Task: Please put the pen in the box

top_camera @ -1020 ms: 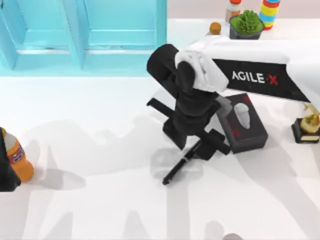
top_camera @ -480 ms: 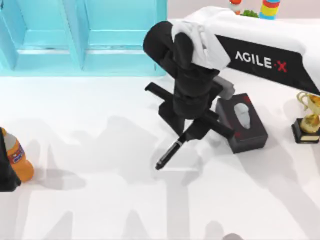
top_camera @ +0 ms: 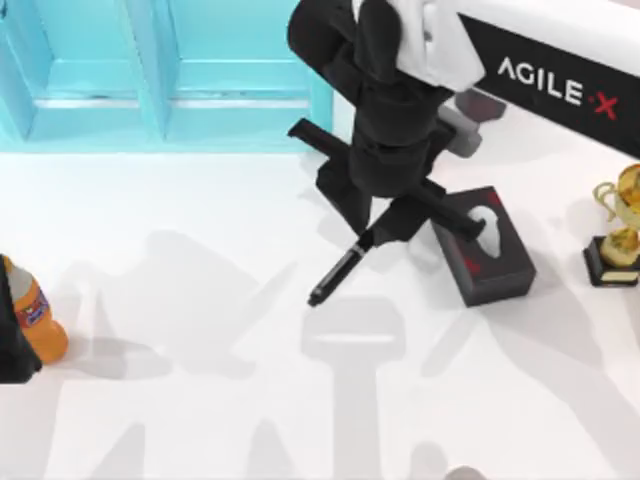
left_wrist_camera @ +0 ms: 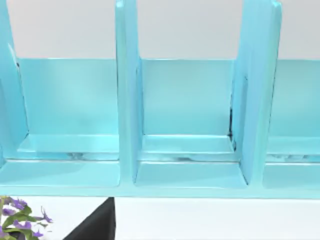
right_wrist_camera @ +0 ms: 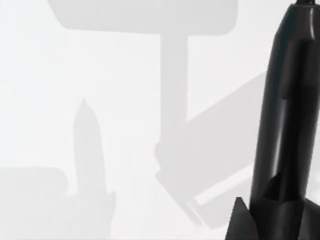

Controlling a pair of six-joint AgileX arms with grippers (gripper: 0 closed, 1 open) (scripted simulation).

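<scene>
My right gripper (top_camera: 388, 226) is shut on the upper end of the pen (top_camera: 338, 272), a slim black stick hanging slanted above the white table, its free tip pointing to the front left. The right wrist view has the pen (right_wrist_camera: 284, 100) running along one side, its shadow on the table below. The box (top_camera: 170, 75), a turquoise case with open compartments, stands at the back left, beyond the gripper. In the left wrist view the box (left_wrist_camera: 187, 95) faces the camera with its dividers upright. My left arm (top_camera: 12, 345) is parked at the table's left edge.
A black tissue box (top_camera: 487, 248) lies just right of the right gripper. A gold trophy (top_camera: 618, 240) stands at the far right and an orange bottle (top_camera: 36, 312) at the far left. A purple-flowered plant (left_wrist_camera: 15, 220) is beside the left arm.
The right arm has risen and moved toward the back with the pen in its grip. The pen has left the table, and its tip has shifted left and back.
</scene>
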